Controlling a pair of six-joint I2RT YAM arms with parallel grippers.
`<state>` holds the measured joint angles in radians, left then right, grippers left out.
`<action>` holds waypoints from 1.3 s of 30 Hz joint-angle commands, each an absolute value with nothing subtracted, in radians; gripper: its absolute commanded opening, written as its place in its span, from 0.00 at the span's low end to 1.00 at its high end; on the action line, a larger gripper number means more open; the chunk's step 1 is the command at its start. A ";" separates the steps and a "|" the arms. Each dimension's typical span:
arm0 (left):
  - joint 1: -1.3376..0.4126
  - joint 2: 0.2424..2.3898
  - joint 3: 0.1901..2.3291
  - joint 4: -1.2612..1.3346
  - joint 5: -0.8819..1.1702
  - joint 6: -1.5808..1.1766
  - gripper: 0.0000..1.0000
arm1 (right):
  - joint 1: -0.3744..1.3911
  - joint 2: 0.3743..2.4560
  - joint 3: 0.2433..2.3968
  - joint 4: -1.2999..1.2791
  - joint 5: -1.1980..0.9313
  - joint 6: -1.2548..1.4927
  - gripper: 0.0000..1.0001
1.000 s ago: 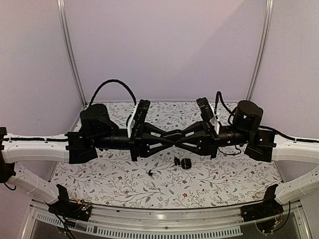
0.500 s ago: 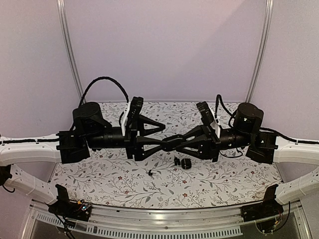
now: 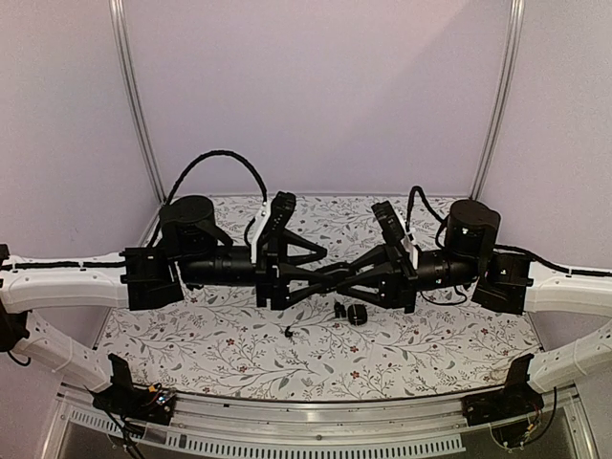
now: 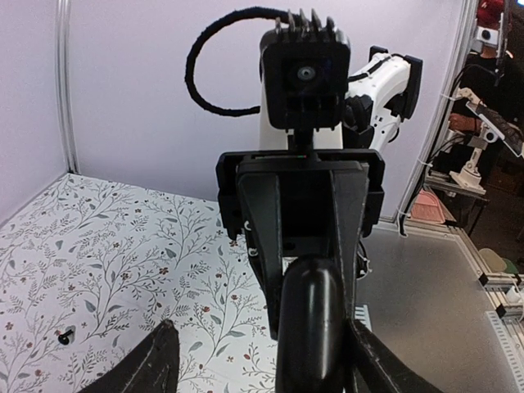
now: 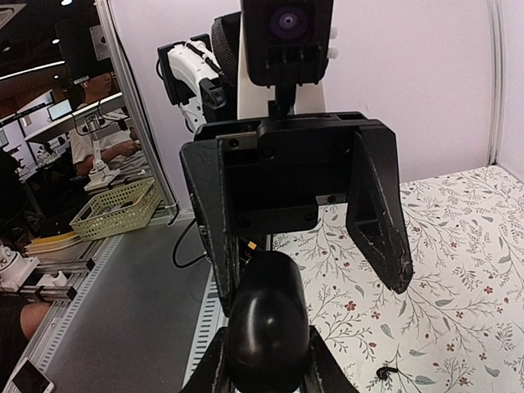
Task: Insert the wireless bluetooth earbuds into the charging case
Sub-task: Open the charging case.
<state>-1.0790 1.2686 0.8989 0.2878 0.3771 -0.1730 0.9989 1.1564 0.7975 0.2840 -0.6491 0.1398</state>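
Inside the lilac walls, above the floral-patterned table, we find both arms meeting nose to nose in mid-air. The right gripper is clamped on the glossy black, pebble-shaped charging case; the left gripper stands spread wide, one finger either side of it, contact unconfirmed. One tiny black earbud lies on the table below, near two small black pieces.
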 commanded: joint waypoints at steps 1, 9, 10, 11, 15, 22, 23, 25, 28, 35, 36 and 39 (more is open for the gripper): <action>-1.080 1.283 0.924 0.280 0.327 -0.185 0.66 | 1.008 1.151 0.799 0.254 -0.661 0.094 0.09; -1.069 1.273 0.925 0.276 0.295 -0.200 0.65 | 1.008 1.147 0.799 0.212 -0.670 0.054 0.06; -1.066 1.273 0.925 0.276 0.295 -0.203 0.65 | 1.008 1.149 0.799 0.208 -0.672 0.049 0.06; -1.063 1.273 0.926 0.276 0.294 -0.206 0.65 | 1.008 1.149 0.799 0.204 -0.675 0.044 0.06; -1.049 1.273 0.924 0.276 0.296 -0.219 0.64 | 1.008 1.150 0.799 0.194 -0.685 0.032 0.05; -1.020 1.260 0.918 0.265 0.295 -0.229 0.61 | 1.008 1.129 0.792 0.192 -0.675 0.019 0.04; -1.021 1.256 0.913 0.270 0.311 -0.222 0.60 | 1.008 1.127 0.792 0.189 -0.669 0.018 0.04; -1.020 1.247 0.908 0.279 0.369 -0.204 0.58 | 1.008 1.126 0.791 0.186 -0.663 0.018 0.04; -1.021 1.232 0.897 0.292 0.442 -0.184 0.55 | 1.008 1.127 0.789 0.180 -0.648 0.016 0.04; -1.025 1.229 0.899 0.246 0.475 -0.153 0.49 | 1.009 1.127 0.790 0.175 -0.622 0.020 0.04; -1.026 1.234 0.904 0.229 0.469 -0.149 0.49 | 1.008 1.127 0.791 0.174 -0.621 0.019 0.05; -1.030 1.250 0.920 0.203 0.468 -0.141 0.48 | 1.008 1.126 0.796 0.165 -0.626 0.011 0.05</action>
<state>-1.0336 1.2392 0.9012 0.2520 0.4511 -0.1692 1.0012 1.1454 0.7975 0.1791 -0.6369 0.0250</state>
